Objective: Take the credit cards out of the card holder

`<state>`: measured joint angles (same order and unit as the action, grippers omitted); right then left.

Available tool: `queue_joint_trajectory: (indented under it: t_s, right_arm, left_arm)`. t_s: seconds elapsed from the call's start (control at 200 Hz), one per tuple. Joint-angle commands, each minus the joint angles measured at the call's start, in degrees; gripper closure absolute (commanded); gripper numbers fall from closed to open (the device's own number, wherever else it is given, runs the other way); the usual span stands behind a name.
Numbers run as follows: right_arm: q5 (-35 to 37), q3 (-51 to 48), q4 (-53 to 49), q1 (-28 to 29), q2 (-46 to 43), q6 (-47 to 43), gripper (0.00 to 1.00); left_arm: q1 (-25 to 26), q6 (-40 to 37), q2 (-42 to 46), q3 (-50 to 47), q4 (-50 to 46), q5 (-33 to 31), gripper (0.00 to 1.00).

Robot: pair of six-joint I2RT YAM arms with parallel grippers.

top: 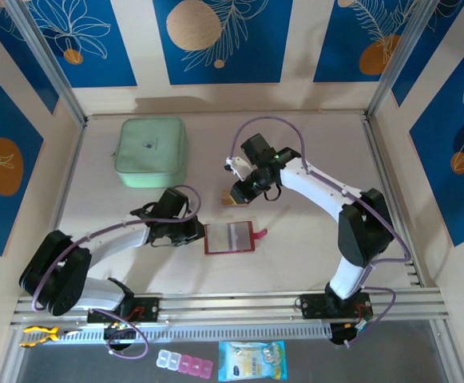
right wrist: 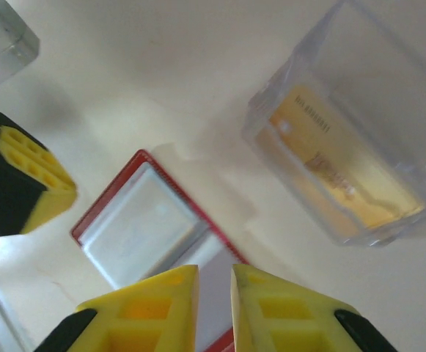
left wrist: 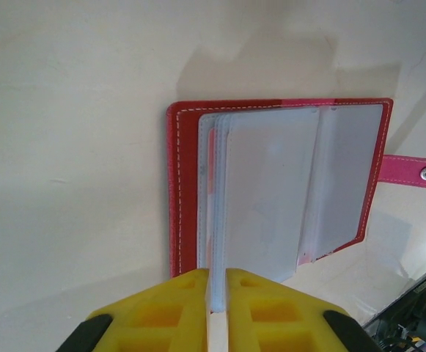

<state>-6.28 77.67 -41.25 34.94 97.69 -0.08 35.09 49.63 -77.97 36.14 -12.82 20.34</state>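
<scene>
Your dark-red rectangular card holder [top: 230, 238] lies open and flat on the pale table [top: 311, 263], a little toward 6 o'clock from the middle of the overhead view. Its clear plastic inner sleeves [left wrist: 271, 191] face up, and its small pink snap tab [top: 261, 232] sticks out from the 3 o'clock edge. Your left gripper [top: 196, 233] sits at the holder's 9 o'clock edge. In the left wrist view its yellow fingers [left wrist: 271, 312] are pressed almost together, closing at the edge of one clear sleeve. A thin reddish-orange strip shows along the sleeves' 9 o'clock edges, but you cannot tell whether it is a card. Your right gripper [top: 236, 190] hangs just past the holder's 12 o'clock edge. In the right wrist view its yellow fingers [right wrist: 154, 308] stand slightly apart, leaving a narrow gap with nothing seen between them and the open holder below. At 2 o'clock in that same view, a clear plastic rectangular tray [right wrist: 377, 81] rests on the table with a thin tan-yellow credit card [right wrist: 344, 172] lying inside it. A large mint-green zipped pouch [top: 152, 152] lies well apart from the holder, toward 10 o'clock in the overhead view.
</scene>
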Motion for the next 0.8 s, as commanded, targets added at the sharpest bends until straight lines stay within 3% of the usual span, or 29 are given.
queue_joint_trajectory:
  t_s: [0.0,0.345,0.535,0.795]
  right_arm:
    - [-4.8,-4.5,7.0,0.7,-3.1,14.3,0.79]
    - [-1.6,-11.9,9.3,5.6,-5.7,31.2,0.80]
    - [0.7,-12.0,6.1,7.4,-5.8,33.4,0.81]
    - [1.2,-14.5,8.8,8.2,-6.4,38.9,0.72]
  left_arm:
    - [1.7,0.7,-1.4,-0.4,1.7,0.1,0.88]
    - [2.4,1.0,-4.1,-2.0,5.3,-0.5,0.96]
    - [2.4,0.0,-5.5,-2.0,5.0,-1.2,0.97]
    - [2.4,-0.7,-6.7,-2.3,4.5,-2.5,0.97]
